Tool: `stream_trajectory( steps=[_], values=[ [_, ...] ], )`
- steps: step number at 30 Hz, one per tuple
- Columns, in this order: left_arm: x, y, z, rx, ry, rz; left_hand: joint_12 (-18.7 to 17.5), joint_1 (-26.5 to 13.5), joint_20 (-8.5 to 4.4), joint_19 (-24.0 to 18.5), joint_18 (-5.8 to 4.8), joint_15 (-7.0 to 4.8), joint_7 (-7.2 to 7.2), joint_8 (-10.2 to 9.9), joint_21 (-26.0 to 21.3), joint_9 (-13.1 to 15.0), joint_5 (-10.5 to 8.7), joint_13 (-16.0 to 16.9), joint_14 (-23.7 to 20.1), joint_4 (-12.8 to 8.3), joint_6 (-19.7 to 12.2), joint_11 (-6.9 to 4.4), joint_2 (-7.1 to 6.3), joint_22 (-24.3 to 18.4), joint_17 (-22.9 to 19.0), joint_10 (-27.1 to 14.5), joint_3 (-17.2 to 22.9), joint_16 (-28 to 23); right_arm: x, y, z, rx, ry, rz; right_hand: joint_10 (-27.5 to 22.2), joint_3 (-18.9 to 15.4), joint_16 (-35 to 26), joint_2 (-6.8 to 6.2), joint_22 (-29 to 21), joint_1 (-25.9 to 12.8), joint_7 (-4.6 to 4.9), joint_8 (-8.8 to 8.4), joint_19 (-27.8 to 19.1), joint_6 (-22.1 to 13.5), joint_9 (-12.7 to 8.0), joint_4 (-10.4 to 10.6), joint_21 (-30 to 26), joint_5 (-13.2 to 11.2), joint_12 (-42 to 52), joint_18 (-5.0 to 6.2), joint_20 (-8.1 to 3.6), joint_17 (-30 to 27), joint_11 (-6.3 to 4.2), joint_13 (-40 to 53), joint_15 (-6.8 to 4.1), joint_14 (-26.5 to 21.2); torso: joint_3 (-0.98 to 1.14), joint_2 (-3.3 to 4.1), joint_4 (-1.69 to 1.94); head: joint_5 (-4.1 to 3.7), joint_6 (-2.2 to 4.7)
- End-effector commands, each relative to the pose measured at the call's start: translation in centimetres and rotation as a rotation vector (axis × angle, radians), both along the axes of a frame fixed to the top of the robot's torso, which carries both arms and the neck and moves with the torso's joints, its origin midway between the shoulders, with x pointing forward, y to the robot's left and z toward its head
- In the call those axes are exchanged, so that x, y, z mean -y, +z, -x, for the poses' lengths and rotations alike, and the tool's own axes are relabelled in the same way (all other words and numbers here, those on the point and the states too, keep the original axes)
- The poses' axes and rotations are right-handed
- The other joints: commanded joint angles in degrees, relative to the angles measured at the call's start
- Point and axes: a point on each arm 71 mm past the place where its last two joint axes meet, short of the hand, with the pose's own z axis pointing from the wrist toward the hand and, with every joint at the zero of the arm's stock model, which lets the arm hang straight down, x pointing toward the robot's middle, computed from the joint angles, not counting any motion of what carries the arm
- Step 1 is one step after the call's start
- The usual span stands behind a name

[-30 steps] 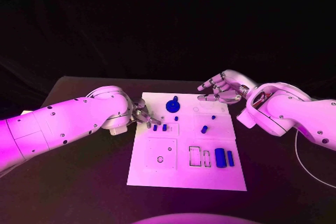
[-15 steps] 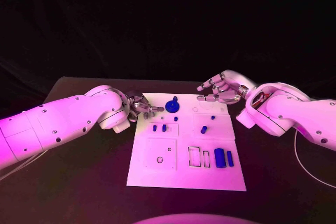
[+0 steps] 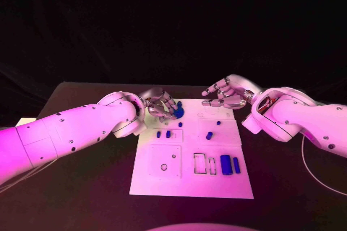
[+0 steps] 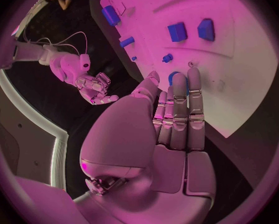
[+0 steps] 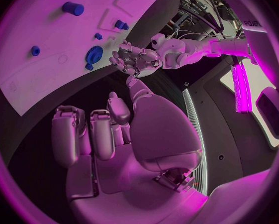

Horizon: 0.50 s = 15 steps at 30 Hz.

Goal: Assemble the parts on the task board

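The white task board (image 3: pixel 189 183) lies mid-table. At its far end sits a blue gear (image 3: pixel 178 111), and my left hand (image 3: pixel 160 104) is right beside and over it, holding nothing. In the left wrist view the straight fingertips (image 4: pixel 194 77) reach the blue gear (image 4: pixel 174 77); contact is unclear. My right hand (image 3: pixel 227 95) hovers above the board's far right corner, fingers loosely bent, nothing in them. Two small blue blocks (image 3: pixel 163 134), a peg (image 3: pixel 209 135) and two long blue cylinders (image 3: pixel 230 164) lie on the board.
Rectangular slots (image 3: pixel 205 163) and a square recessed plate (image 3: pixel 165 161) lie in the board's near half. A pale cable (image 3: pixel 307 161) curves over the black table on the right. The right wrist view shows the left hand (image 5: pixel 136 60) by the gear (image 5: pixel 93 54).
My left hand has moved from the board's left edge toward the far end, ending with its fingers at the blue gear. The right hand has barely moved.
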Motion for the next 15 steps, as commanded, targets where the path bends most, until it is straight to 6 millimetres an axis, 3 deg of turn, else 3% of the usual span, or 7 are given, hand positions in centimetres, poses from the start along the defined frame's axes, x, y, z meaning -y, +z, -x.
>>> stream_trajectory(
  steps=[1,3,4,6,8,11,15],
  values=[
    [1.5,0.7,0.4,0.236,-0.154,-0.100,-2.2,-0.2,-0.32,2.6,1.11,-0.21,-0.24,-1.7,0.4,-2.0,-0.18,-3.0,2.9,-0.4,1.6,-0.07,-0.71,-0.2,0.0,1.2,0.4,1.5,-0.2,-0.1,0.0,-0.002,0.017,0.005,-0.2,-0.4,-0.3,0.25,-0.1,-0.3,0.04,0.31,-0.2,0.1,0.0,-0.1,-0.2,0.2,0.2,0.34,0.00,4.6,-0.16,0.0,0.04,3.8,0.04,0.00,-0.05,-0.18,0.14],
    [2.0,0.6,0.5,0.256,-0.178,-0.138,-2.8,-0.7,-0.52,4.9,1.10,-0.45,-0.30,-2.3,1.6,-2.7,-0.19,-4.1,6.3,-0.4,2.6,-0.42,-1.03,0.3,4.0,1.7,0.3,7.0,-0.3,-0.1,0.0,-0.002,0.018,0.005,-0.2,-0.4,-0.3,0.25,-0.1,-0.3,0.04,0.31,-0.2,0.1,0.0,-0.1,-0.2,0.2,0.2,0.34,0.00,4.6,-0.16,0.0,0.04,3.8,0.05,0.02,-0.01,-0.23,0.18],
    [2.2,0.5,0.5,0.264,-0.190,-0.162,-3.2,-1.2,-0.79,7.1,0.97,-0.67,-0.16,-2.4,3.7,-3.2,-0.19,-4.8,9.8,-0.2,3.7,-0.66,-1.02,1.6,11.2,2.3,0.3,15.2,-0.3,-0.1,0.0,-0.002,0.019,0.005,-0.2,-0.4,-0.3,0.25,-0.1,-0.3,0.04,0.31,-0.2,0.1,0.0,-0.1,-0.2,0.2,0.2,0.34,0.00,4.6,-0.16,0.0,0.04,3.8,0.04,0.05,-0.03,-0.26,0.17],
    [2.7,0.3,0.6,0.278,-0.212,-0.205,-3.7,-1.9,-1.18,11.9,-0.58,-1.08,0.14,-2.9,13.9,-4.0,-0.36,-6.0,13.8,0.1,5.5,-1.01,-1.33,9.7,21.5,3.5,0.3,26.8,-0.3,-0.1,0.0,-0.003,0.020,0.005,-0.2,-0.4,-0.3,0.25,-0.1,-0.3,0.04,0.31,-0.2,0.1,0.0,-0.1,-0.2,0.2,0.2,0.34,0.00,4.6,-0.16,0.0,0.04,3.8,0.00,0.04,0.03,-0.35,0.13],
    [3.0,0.1,0.6,0.283,-0.227,-0.246,-4.4,-2.2,-1.57,14.7,-1.79,-1.36,-0.14,-3.7,22.1,-5.0,-0.35,-7.2,15.4,0.3,6.8,-1.34,-1.38,16.6,27.4,5.1,0.6,33.3,-0.4,-0.1,0.0,-0.003,0.021,0.005,-0.2,-0.4,-0.3,0.27,-0.1,-0.2,0.04,0.31,-0.2,0.1,0.0,-0.1,-0.2,0.3,0.2,0.34,0.00,4.6,-0.16,0.0,0.04,3.8,0.00,0.03,0.03,-0.38,0.10],
    [3.5,-0.3,0.6,0.280,-0.241,-0.293,-5.1,-2.7,-1.80,16.0,-2.56,-1.59,0.01,-4.4,27.1,-5.8,-0.49,-8.2,16.0,0.6,8.1,-1.56,-1.53,20.9,30.1,6.8,0.8,36.3,-0.4,-0.1,0.0,-0.003,0.022,0.004,-0.2,-0.4,-0.3,0.32,-0.1,-0.2,0.03,0.32,-0.2,0.1,0.0,-0.1,-0.3,0.3,0.2,0.34,0.00,4.6,-0.17,0.0,0.03,3.8,0.01,0.01,0.04,-0.38,0.09],
    [4.1,-0.7,0.5,0.270,-0.254,-0.343,-6.2,-2.8,-2.03,17.1,-3.18,-1.81,-0.05,-5.2,31.2,-6.7,-0.49,-9.3,16.4,1.0,9.7,-1.77,-1.56,24.5,30.4,9.1,1.3,37.5,-0.5,-0.1,0.0,-0.002,0.023,0.003,-0.2,-0.4,-0.3,0.32,-0.1,-0.2,0.03,0.32,-0.2,0.1,0.0,-0.1,-0.3,0.3,0.2,0.34,0.00,4.6,-0.17,0.0,0.03,3.8,0.00,-0.01,0.05,-0.36,-0.03]
  ],
)
